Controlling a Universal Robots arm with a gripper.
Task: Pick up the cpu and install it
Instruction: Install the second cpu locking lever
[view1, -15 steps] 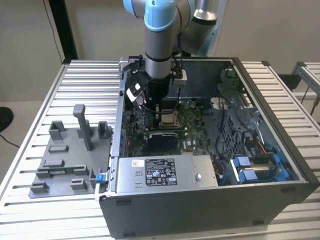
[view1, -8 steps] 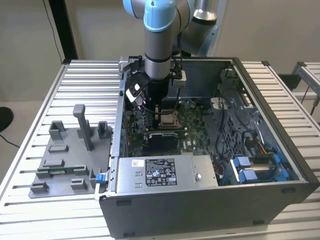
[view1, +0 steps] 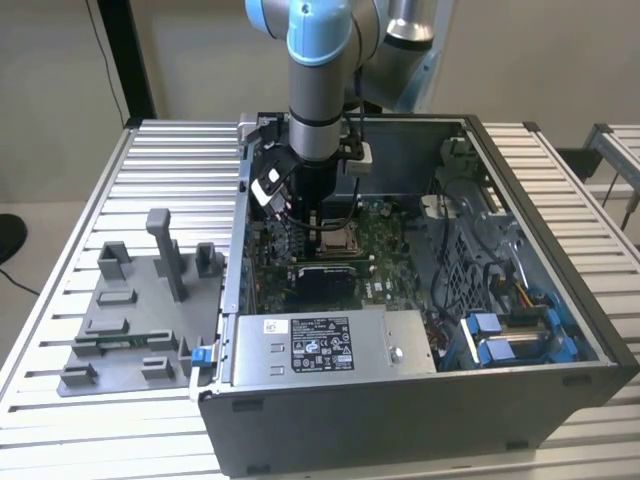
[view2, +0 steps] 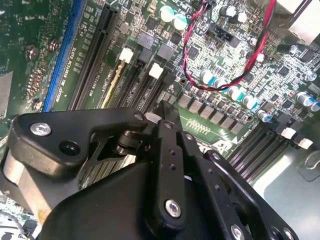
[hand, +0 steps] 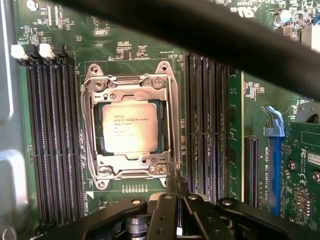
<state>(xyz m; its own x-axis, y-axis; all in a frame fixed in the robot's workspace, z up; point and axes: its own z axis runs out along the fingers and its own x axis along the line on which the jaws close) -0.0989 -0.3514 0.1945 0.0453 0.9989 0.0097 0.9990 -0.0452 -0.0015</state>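
1. Sits already in its socket (hand: 131, 131) on the motherboard (hand: 240, 95): the cpu (hand: 131, 127), pale metal top up, ringed on all four sides by the metal frame, one chip counted.
2. Hangs just beside the socket frame's edge in the first wrist view: the tool (hand: 176, 186), clenched, fingertips pressed together and holding nothing, apart from the cpu.
3. In the second wrist view, shows black linkages of the tool (view2: 167, 112) over the memory slots, tips meeting with no gap.
4. Flanked on two sides by black memory slots (hand: 52, 135), four on one side, at least four on the other, leaving narrow room around the socket.
5. Reaches down into the open computer case (view1: 560, 330) in the exterior view: one arm (view1: 318, 90), with case walls close on the exterior view's left and wider room toward the right.
6. Rests on the slatted desk (view1: 60, 160) at the exterior view's left: one grey fixture tray (view1: 130, 310), just beside the case wall.
7. Crosses the board in the second wrist view: red and black wires (view2: 192, 65), well clear of the fingertips.
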